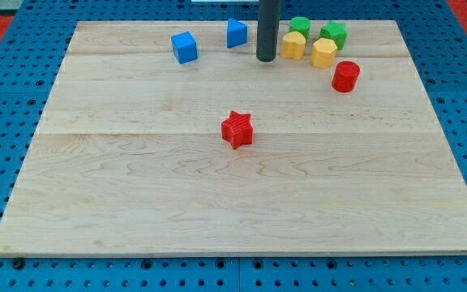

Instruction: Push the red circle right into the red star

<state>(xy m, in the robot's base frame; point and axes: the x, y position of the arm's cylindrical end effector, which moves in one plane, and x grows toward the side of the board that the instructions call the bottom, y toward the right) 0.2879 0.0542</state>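
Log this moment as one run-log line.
my tip: view's top, left of yellow blocks | red circle: untouched, right of tip | red star: centre, apart | contact: none | push: not begun

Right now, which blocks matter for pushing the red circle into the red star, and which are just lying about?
For the job: red circle, red star, my tip.
Lying about: two blue blocks, two yellow blocks, two green blocks.

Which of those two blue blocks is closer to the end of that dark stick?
The blue block nearer the view's right, at the board's top edge. It sits just left of my tip; the other blue block lies farther to the view's left.
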